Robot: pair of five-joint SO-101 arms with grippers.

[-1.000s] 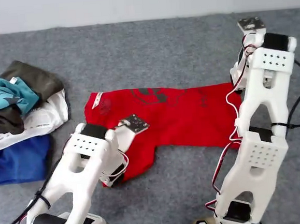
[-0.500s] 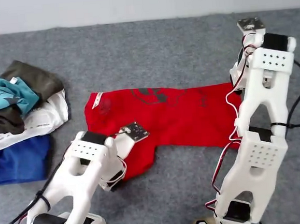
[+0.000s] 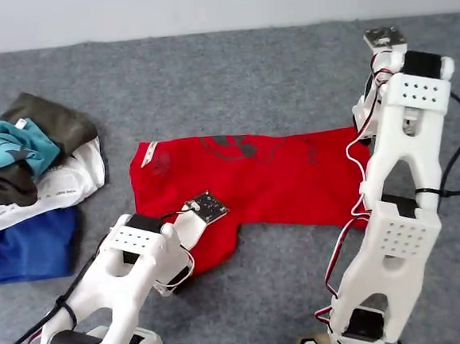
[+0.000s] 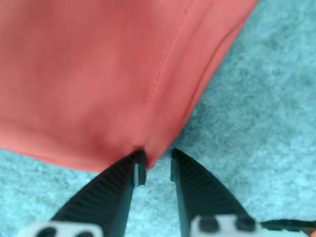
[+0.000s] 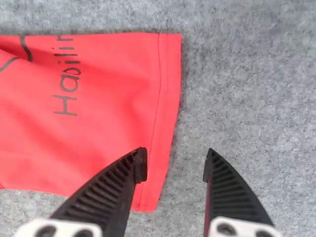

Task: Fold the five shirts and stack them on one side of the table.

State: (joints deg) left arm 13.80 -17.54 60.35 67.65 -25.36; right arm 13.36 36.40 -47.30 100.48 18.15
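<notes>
The red shirt [image 3: 270, 177] lies spread flat across the middle of the tabletop [image 3: 247, 83]. It looks light, limp and easily rumpled, so hems and corners are the best places to pinch it. The left gripper [image 4: 154, 165], jaws narrowly apart, sits at its near edge. The right gripper [image 5: 173, 170], jaws wide apart, hovers over a hem corner.

The left arm [image 3: 130, 263] is bent low and leans forward, with the wrist turned downward. The left gripper [image 4: 153, 165] points down, and its jaws have only a narrow gap between them. The right arm [image 3: 399, 198] is stretched far forward. The right gripper [image 5: 173, 165] also points down, its jaws wide apart.
</notes>
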